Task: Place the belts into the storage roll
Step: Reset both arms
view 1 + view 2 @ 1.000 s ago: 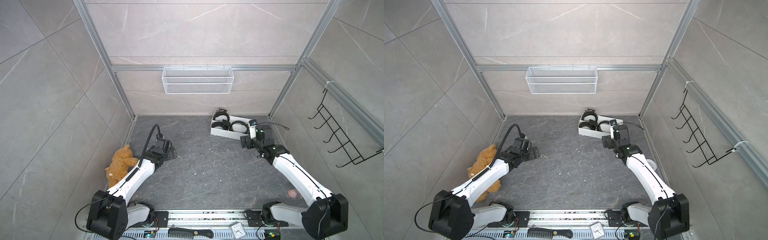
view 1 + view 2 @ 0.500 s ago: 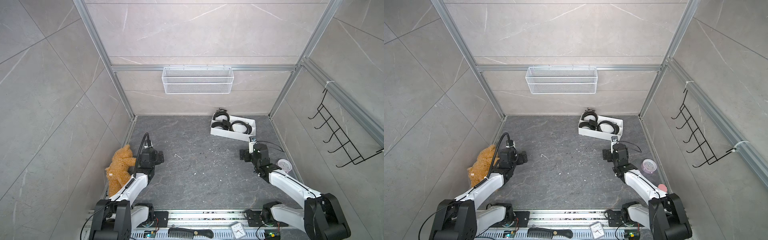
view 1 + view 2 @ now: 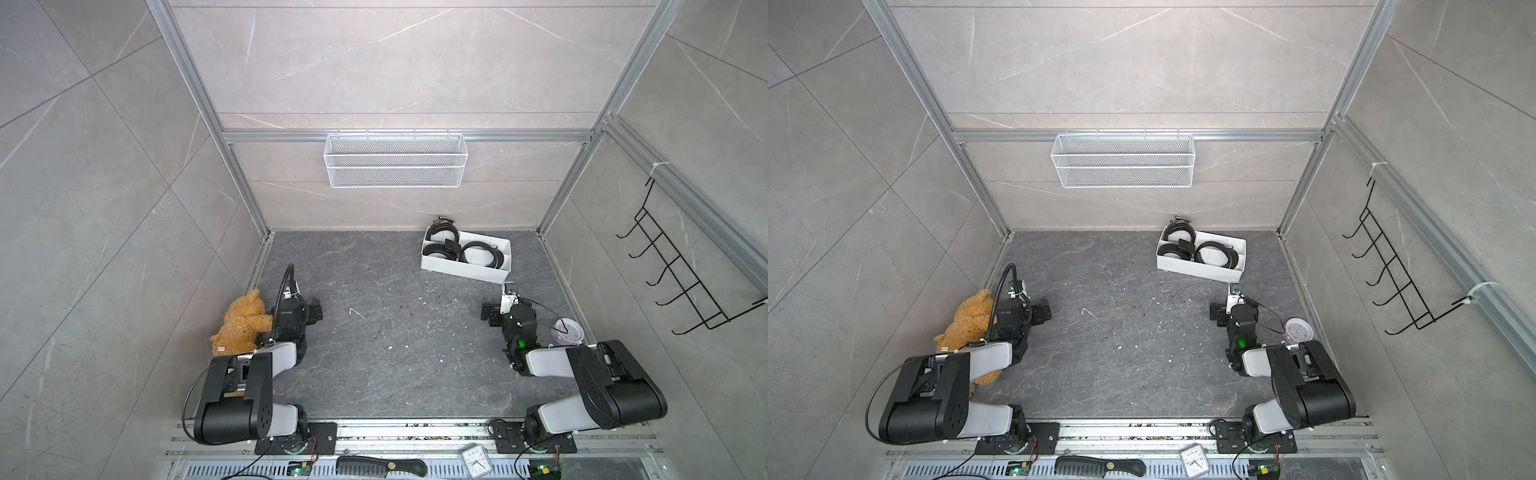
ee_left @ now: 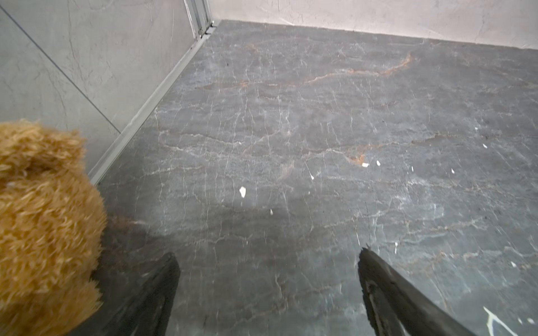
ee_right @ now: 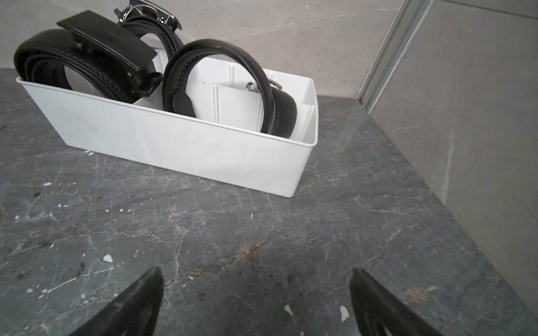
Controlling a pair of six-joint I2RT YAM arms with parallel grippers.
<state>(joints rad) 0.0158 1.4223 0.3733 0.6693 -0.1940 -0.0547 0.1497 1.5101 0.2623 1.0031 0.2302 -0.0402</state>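
Where the belts (image 5: 43, 64) lie: all three stand coiled on edge inside the tray (image 5: 174, 145), and they rise above its rim.
Tray: straight ahead of the right pincer (image 5: 256, 274), near but apart, with bare floor (image 5: 262, 221) between; it is well apart from the left pincer (image 4: 267, 259), across the floor and close to the back wall.
Flat-buckle belt (image 5: 107, 43): in the tray end on the robot's left, on the side nearer to the right pincer; its black buckle lies on top of the coil.
Chrome-buckle belt (image 5: 163, 17): behind the first one in the same end; the buckle sticks out over the far rim.
Third belt (image 5: 279, 113): in the other end, as one wide loop.
Right pincer: spread wide, nothing between its fingers, close to the floor.
Left pincer: also spread wide, pinching nothing, facing bare floor.
Bear (image 4: 43, 218): just beside the left pincer, on its outer side toward the left wall; whether it touches a finger, I cannot tell.
Round pale thing (image 3: 567, 330): on the floor behind the right pincer, beside that arm.
Basket (image 3: 395, 166): white wire, on the back wall, above the tray, far ahead of both pincers.
Rack (image 3: 685, 286): black hooks on the right wall, well apart from the right pincer.
Comb (image 3: 380, 466) and clock (image 3: 476, 457): behind both pincers, at the rail between the arm bases.
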